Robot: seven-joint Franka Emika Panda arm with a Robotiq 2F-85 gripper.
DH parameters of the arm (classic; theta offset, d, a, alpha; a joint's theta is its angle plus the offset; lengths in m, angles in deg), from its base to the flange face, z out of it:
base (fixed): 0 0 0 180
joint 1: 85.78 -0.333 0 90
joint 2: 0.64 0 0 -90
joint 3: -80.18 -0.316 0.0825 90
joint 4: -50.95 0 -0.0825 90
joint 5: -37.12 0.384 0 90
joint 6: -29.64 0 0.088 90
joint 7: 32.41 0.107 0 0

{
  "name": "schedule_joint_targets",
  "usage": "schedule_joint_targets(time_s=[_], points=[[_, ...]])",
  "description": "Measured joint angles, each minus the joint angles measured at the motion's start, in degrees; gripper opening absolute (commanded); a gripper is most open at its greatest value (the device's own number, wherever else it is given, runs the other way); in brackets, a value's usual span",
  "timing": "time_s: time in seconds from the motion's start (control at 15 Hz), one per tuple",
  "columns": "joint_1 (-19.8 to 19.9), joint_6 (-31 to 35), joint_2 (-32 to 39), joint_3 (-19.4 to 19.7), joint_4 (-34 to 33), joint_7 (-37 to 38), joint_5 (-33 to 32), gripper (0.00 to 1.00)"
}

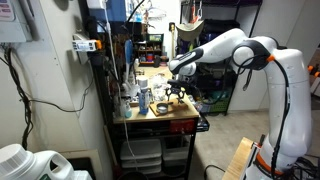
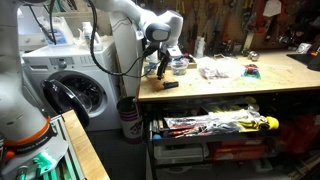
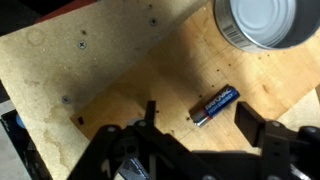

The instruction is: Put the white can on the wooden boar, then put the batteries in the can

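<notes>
**While the black two-finger gripper [image 3: 200,128] hangs open, the blue cylindrical battery [image 3: 215,103] lies loose beneath it**

As I look through the wrist view, the battery lies flat on the pale wooden board [image 3: 120,70], just right of centre. Its long axis runs from 8 to 2 o'clock. The white round can with an open top [image 3: 268,22] stands upright on the same board at 1 o'clock from the battery, apart from it and partly cut off by the frame edge.

My gripper comes in from 6 o'clock with its jaws spread wide and nothing in them. One finger [image 3: 150,118] sits at 8 o'clock of the battery and the other at 4 o'clock, neither touching it.

In both exterior views the white robot arm [image 1: 240,50] [image 2: 130,12] reaches over the cluttered wooden workbench [image 2: 230,88], gripper pointing down. The battery is too small to make out there. A white washing machine [image 2: 70,85] stands just beside the bench, at 9 o'clock.
</notes>
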Motion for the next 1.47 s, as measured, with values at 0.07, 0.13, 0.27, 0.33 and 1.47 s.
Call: schedule_joint_targets(time_s=[0.07, 0.13, 0.27, 0.33, 1.47], points=[[0.0, 0.28, 0.0, -0.09, 0.0, 0.03, 0.02, 0.66], [0.0, 0.54, 0.0, -0.18, 0.0, 0.08, 0.03, 0.63], [-0.01, 1.02, 0.0, -0.33, 0.0, 0.11, 0.03, 0.55], [-0.02, 1.14, 0.0, -0.42, 0.0, 0.15, 0.03, 0.57], [-0.3, 1.43, 0.16, -0.81, -0.26, 0.83, 0.02, 0.19]])
